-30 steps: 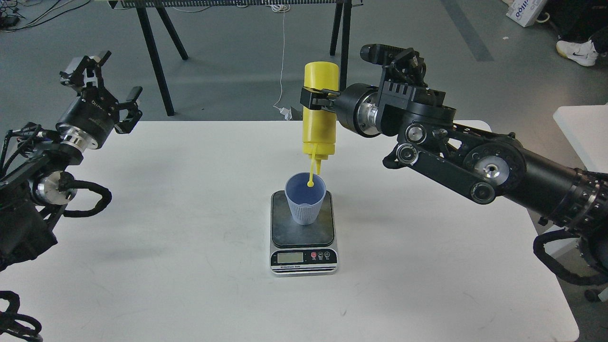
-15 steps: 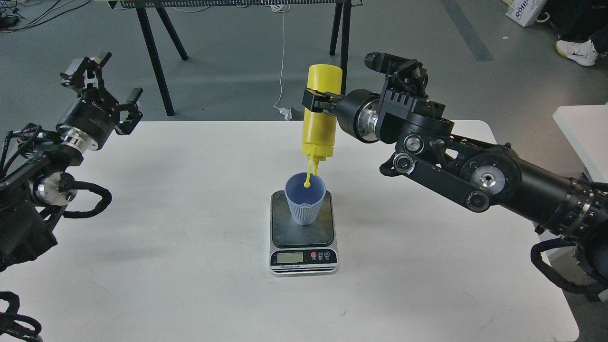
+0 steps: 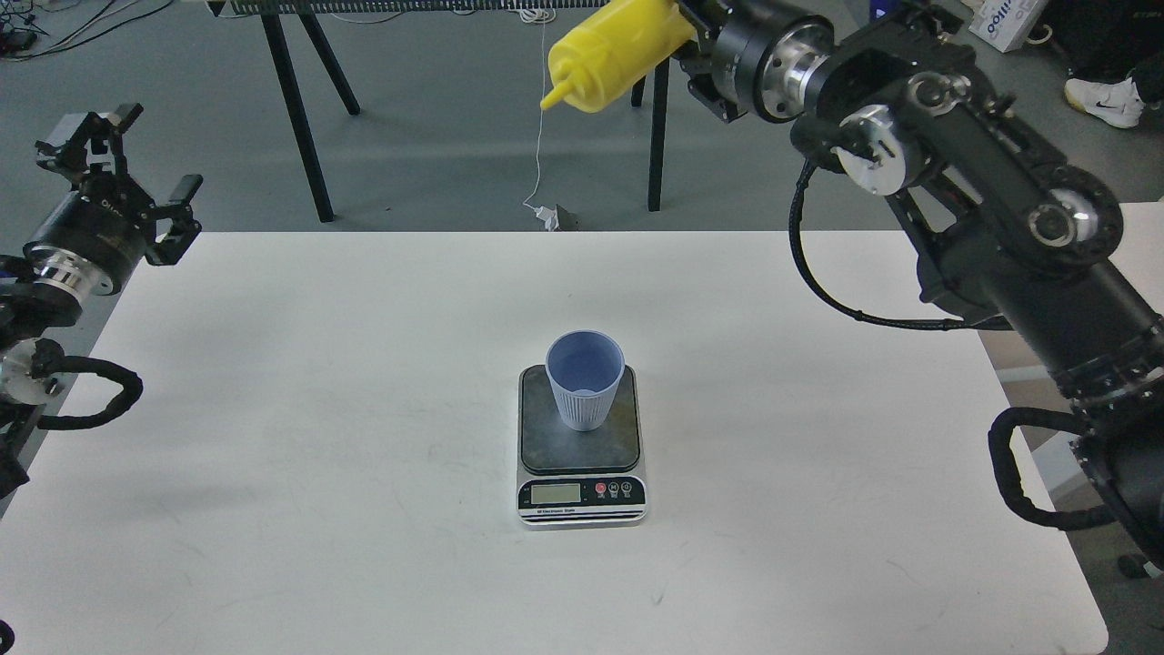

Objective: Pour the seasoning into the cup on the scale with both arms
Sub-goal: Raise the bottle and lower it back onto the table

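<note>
The light-blue ribbed cup (image 3: 585,380) stands upright on the dark plate of the scale (image 3: 546,448) at the middle of the white table. My right gripper (image 3: 684,25) is shut on the yellow seasoning bottle (image 3: 617,50) and holds it high at the top edge of the view, far above and behind the cup. The bottle lies nearly level, its nozzle (image 3: 552,100) pointing left and slightly down. The gripper's fingers are mostly hidden by the bottle and the frame edge. My left gripper (image 3: 127,171) is open and empty at the table's far left edge.
The white table (image 3: 318,409) has its back edge just behind the scale. Black trestle legs (image 3: 296,109) stand on the grey floor behind it. A second white surface (image 3: 1148,238) sits at the right edge, behind my right arm.
My right arm has lifted the bottle from upside down over the cup to high up, turned nearly level. My left arm has drawn back to the left.
</note>
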You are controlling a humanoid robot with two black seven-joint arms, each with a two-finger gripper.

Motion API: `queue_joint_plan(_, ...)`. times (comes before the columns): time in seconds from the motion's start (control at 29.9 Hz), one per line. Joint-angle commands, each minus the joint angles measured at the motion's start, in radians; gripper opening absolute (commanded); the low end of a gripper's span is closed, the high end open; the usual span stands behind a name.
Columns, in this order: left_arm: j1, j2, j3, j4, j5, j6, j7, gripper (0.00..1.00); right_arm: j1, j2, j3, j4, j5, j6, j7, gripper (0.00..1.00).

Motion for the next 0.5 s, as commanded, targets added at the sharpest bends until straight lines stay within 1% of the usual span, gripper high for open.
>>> queue_joint_plan(0.0, 0.002, 0.043, -0.002, 0.000, -0.007, 0.000, 0.000, 0.95, -0.043, -0.003, 0.211, 0.005, 0.236, -0.114, 0.000, 0.02)
queue_joint_plan(0.1, -0.001, 0.061, -0.001, 0.000, -0.007, 0.000, 0.000, 0.95, -0.137, 0.005, 0.410, 0.008, 0.408, -0.186, 0.000, 0.03)
queue_joint_plan(0.2, -0.003, 0.074, 0.001, 0.000, -0.007, 0.000, 0.000, 0.95, -0.250, 0.025, 0.523, 0.016, 0.528, -0.202, 0.000, 0.03)
queue_joint_plan(0.27, -0.006, 0.074, 0.001, 0.000, -0.007, 0.000, 0.000, 0.95, -0.347, 0.028, 0.558, 0.017, 0.583, -0.202, 0.000, 0.03)
queue_joint_plan(0.47, -0.012, 0.063, 0.001, 0.000, -0.007, 0.000, 0.000, 0.95, -0.606, 0.044, 0.566, 0.037, 0.790, -0.186, 0.000, 0.04)
